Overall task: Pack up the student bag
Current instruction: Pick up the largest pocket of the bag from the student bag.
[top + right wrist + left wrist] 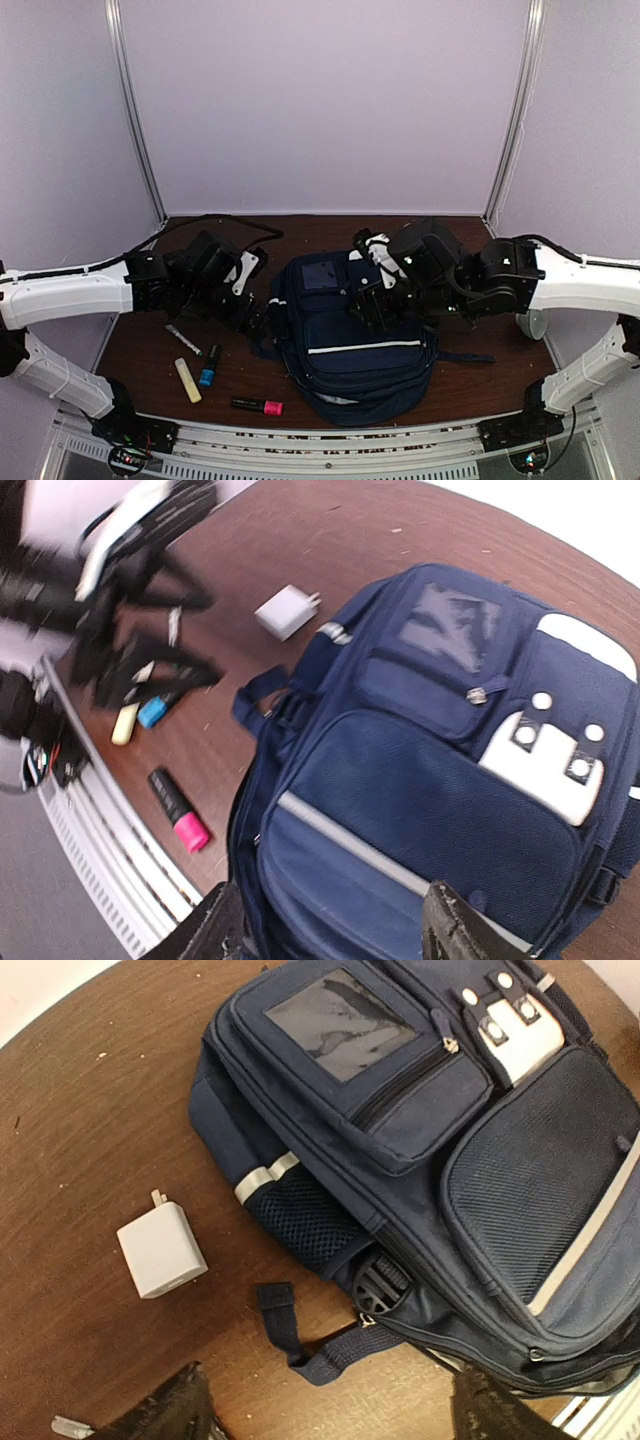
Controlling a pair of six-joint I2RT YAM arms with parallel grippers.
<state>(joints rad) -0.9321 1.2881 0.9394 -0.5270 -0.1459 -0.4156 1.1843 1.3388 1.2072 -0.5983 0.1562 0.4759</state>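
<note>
**Position.** The bag (350,350) is lying flat, front up, at the middle of the table (490,385), between the two arms.

**Markings.**
- The window pocket (340,1025) is showing only glare and dark smears, and nothing in it can be read.
- The white patch (512,1032) next to it is carrying four round studs.
- Print on the loose items is too small to read.

**Left gripper** (330,1425).
- It is hanging over the table beside the bag's mesh side pocket.
- Its jaws are standing released and wide, holding nothing.
- Only the dark fingertips (165,1410) are showing, cut off by the bottom edge.
- A white charger (162,1250) is lying near the bag without touching it. In the top view the left arm is hiding it.
- A loose strap (300,1335) is trailing from the bag onto the table.

**Right gripper** (335,935).
- It is hovering over the bag's lower front.
- Its jaws are released, with nothing between them.
- The fingertips are cropped, so contact with the fabric cannot be judged.

**Other items.** A pen (183,340), a yellow highlighter (187,380), a blue marker (209,367) and a pink highlighter (257,405) are lying left of the bag.

**Obstructions.** The right arm is covering the bag's upper right in the top view. The left arm (120,570) is appearing blurred in the right wrist view.
</note>
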